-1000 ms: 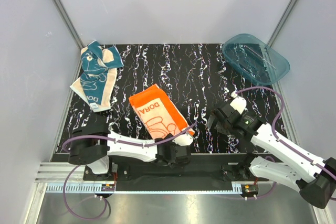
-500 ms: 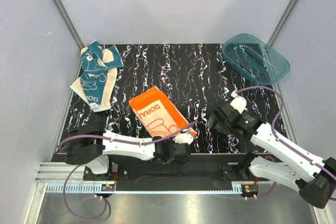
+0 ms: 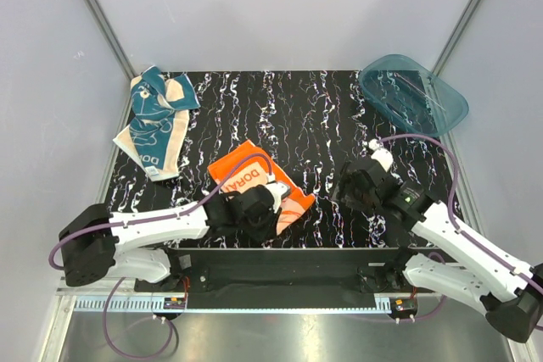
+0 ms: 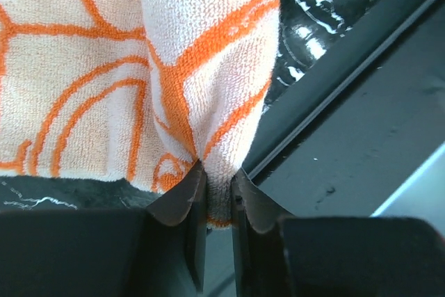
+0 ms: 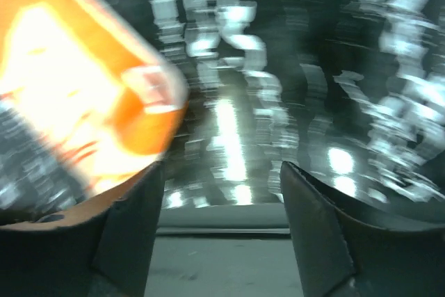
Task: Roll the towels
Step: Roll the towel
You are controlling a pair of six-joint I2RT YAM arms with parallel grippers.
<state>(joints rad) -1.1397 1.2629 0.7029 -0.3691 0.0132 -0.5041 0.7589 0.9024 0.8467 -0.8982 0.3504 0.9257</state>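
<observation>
The orange towel (image 3: 246,174) lies on the black marbled mat, near the front and left of middle. My left gripper (image 3: 270,208) is over its near left corner and shut on it. In the left wrist view the jaws (image 4: 219,196) pinch a fold of the towel's cream-and-orange edge (image 4: 174,67), lifted off the mat. The teal-blue towel (image 3: 157,120) lies crumpled at the far left. My right gripper (image 3: 344,189) hovers to the right of the orange towel, apart from it. Its wrist view is blurred; the gripper (image 5: 222,203) is open and empty, with the orange towel (image 5: 69,95) at left.
A translucent teal tub (image 3: 413,93) sits tilted at the far right corner. The mat's front edge and a dark rail (image 4: 361,102) run just in front of the pinched corner. Grey walls close in the left, right and back.
My left gripper closed on the orange towel's near corner and swung up over the towel, folding the corner back. The right gripper shifted slightly left and its jaws narrowed a little.
</observation>
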